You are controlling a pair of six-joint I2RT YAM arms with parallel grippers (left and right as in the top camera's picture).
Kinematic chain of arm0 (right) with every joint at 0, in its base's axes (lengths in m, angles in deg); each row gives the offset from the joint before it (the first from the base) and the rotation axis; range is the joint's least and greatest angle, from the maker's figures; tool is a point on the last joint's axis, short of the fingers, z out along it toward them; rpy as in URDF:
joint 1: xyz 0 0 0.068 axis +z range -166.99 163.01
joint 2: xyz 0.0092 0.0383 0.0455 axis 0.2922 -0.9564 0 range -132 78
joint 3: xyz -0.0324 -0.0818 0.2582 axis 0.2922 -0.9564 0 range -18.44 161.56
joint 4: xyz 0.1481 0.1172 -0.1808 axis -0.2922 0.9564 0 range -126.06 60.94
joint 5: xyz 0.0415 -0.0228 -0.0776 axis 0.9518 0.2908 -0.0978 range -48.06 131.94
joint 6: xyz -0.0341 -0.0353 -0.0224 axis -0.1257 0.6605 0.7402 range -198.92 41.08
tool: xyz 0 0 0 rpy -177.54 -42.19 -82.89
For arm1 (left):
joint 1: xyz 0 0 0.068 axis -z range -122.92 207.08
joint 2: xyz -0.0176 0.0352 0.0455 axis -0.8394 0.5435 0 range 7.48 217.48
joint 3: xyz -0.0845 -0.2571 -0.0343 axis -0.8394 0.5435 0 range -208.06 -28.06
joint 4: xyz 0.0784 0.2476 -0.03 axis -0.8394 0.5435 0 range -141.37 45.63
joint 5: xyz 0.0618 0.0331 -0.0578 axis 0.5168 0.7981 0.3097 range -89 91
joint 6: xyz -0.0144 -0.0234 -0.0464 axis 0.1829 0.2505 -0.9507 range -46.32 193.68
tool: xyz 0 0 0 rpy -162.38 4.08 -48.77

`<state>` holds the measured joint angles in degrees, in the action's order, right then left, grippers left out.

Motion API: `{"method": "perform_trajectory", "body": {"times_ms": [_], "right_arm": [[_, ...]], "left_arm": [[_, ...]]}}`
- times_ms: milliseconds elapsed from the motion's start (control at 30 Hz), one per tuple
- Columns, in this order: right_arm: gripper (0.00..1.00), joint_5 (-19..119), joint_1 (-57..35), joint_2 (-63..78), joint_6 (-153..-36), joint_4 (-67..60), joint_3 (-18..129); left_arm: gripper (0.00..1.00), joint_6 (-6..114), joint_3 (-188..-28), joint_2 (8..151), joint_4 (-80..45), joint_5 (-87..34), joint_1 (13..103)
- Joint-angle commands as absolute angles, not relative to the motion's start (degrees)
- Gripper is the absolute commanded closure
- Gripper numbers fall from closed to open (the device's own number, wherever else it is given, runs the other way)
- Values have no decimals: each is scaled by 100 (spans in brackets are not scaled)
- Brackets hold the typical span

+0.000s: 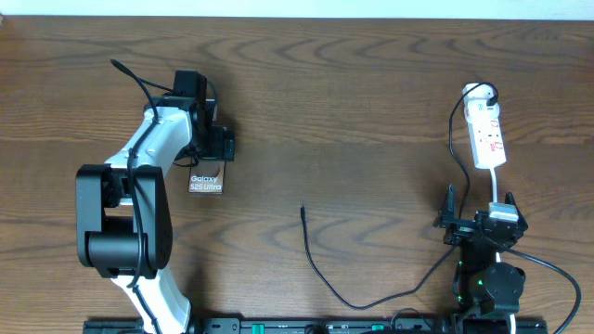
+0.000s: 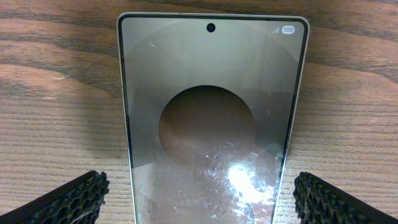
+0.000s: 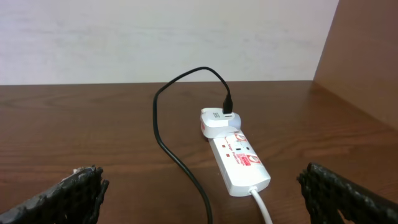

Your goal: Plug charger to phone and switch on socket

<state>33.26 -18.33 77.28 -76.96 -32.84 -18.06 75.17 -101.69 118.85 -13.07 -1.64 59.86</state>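
Observation:
The phone (image 1: pixel 206 181) lies flat on the wooden table, its "Galaxy S25 Ultra" lettering showing from above. My left gripper (image 1: pixel 210 158) hangs over its far end, open. In the left wrist view the phone (image 2: pixel 208 93) fills the middle, and both fingers (image 2: pixel 68 200) stand beside its edges without touching. The charger (image 1: pixel 320 274) runs as a thin black cable from its free tip (image 1: pixel 303 210) round to the socket (image 1: pixel 487 134). My right gripper (image 1: pixel 478 215) is open and empty, short of the socket (image 3: pixel 239 162). The charger (image 3: pixel 177 158) enters a white adapter (image 3: pixel 217 121) there.
The socket's white cord (image 3: pixel 263 208) runs toward my right gripper (image 3: pixel 202 199). A pale wall stands behind the table, and a brown side panel (image 3: pixel 367 62) rises at the right. My left arm (image 1: pixel 130 213) covers the table's left side.

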Motion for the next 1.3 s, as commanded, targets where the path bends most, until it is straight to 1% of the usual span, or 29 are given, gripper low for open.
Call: {"method": "perform_trajectory", "body": {"times_ms": [0,733,900,1267], "right_arm": [[1,3288,-1730,7759,-7650,-3259,-1812],[1,3288,-1733,7759,-7650,-3259,-1812],[1,3288,-1733,7759,-7650,-3259,-1812],[1,3288,-1733,7759,-7648,-3259,-1812]], "left_arm": [[2,7489,-10103,11946,-1289,-135,5973],[2,7487,-10014,11950,-1176,-162,5973],[2,7489,-9970,11950,-1178,-435,5975],[2,7489,-9946,11959,-1160,-312,5973]]}}
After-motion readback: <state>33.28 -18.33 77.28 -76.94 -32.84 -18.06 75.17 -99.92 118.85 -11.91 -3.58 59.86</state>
